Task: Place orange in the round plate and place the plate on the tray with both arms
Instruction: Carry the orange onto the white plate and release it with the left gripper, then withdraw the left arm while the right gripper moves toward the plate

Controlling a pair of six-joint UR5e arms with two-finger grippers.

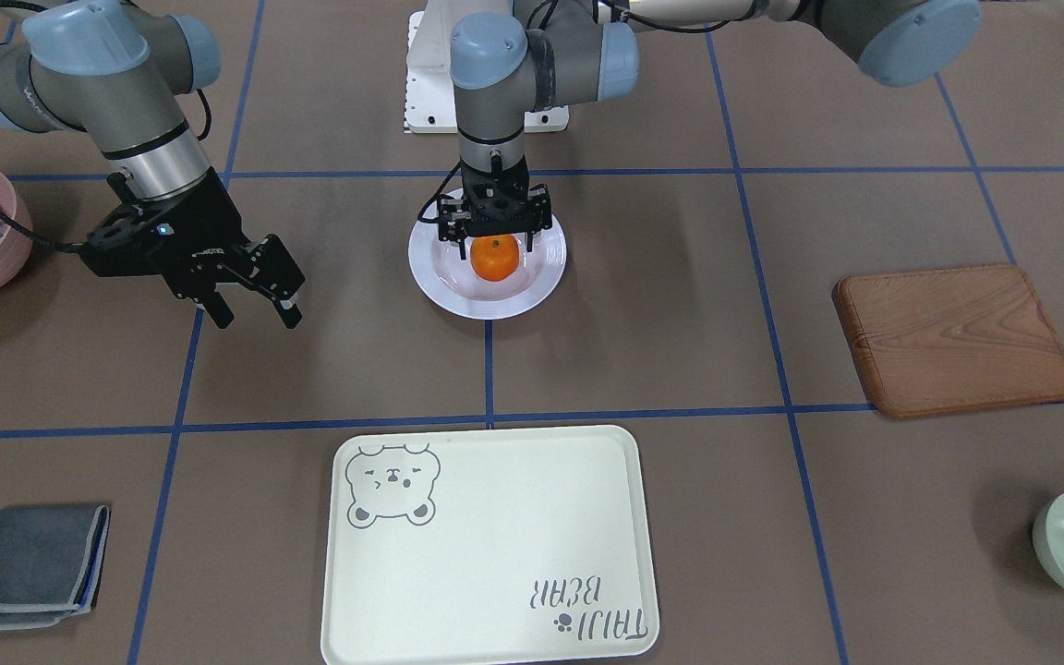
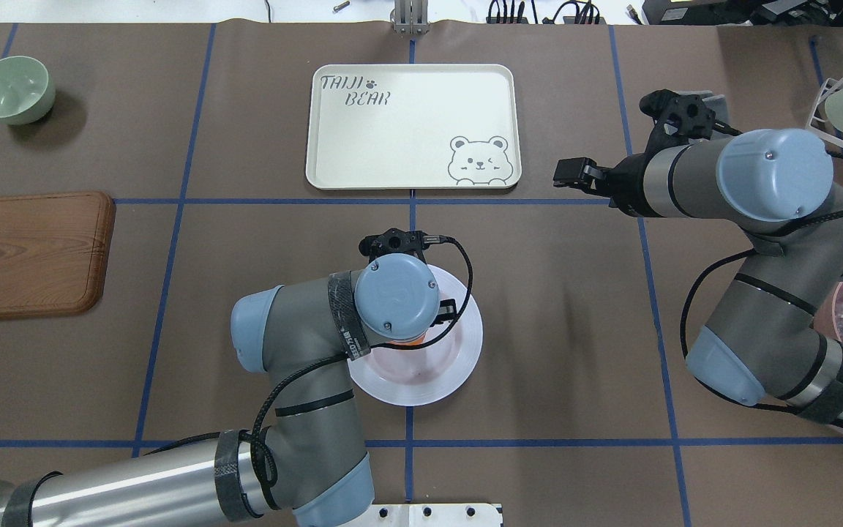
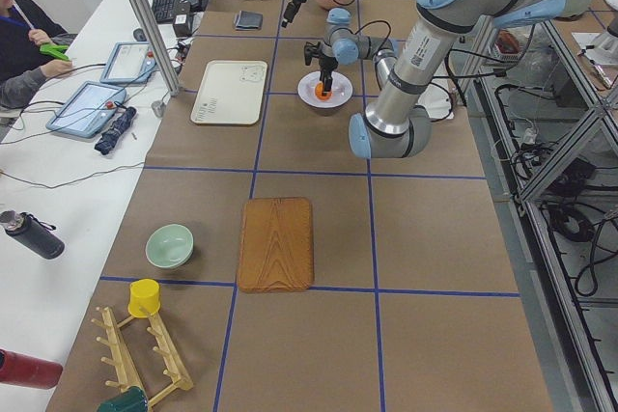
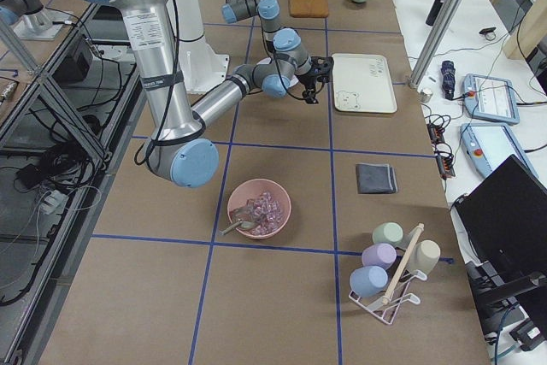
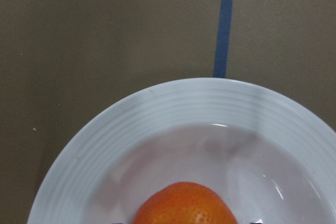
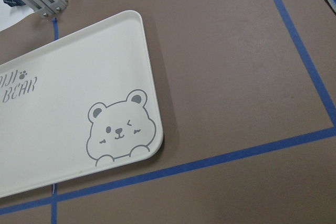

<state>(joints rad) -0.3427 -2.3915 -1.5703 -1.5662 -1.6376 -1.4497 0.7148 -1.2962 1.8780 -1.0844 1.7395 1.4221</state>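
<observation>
Orange point(image 1: 494, 258) sits in round plate point(image 1: 486, 305) at frame centre. Left gripper point(image 1: 495, 244) straddles it, fingers spread wider than the fruit, likely a drop-off pose. Right gripper point(image 1: 255, 309), fingers apart and empty, hovers centre-left, waiting idle. Tray point(image 1: 495, 517) lies lower centre.

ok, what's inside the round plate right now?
The orange sits in the well of the round plate. The left gripper hangs directly over it, and whether its fingers touch the fruit can't be seen.
</observation>
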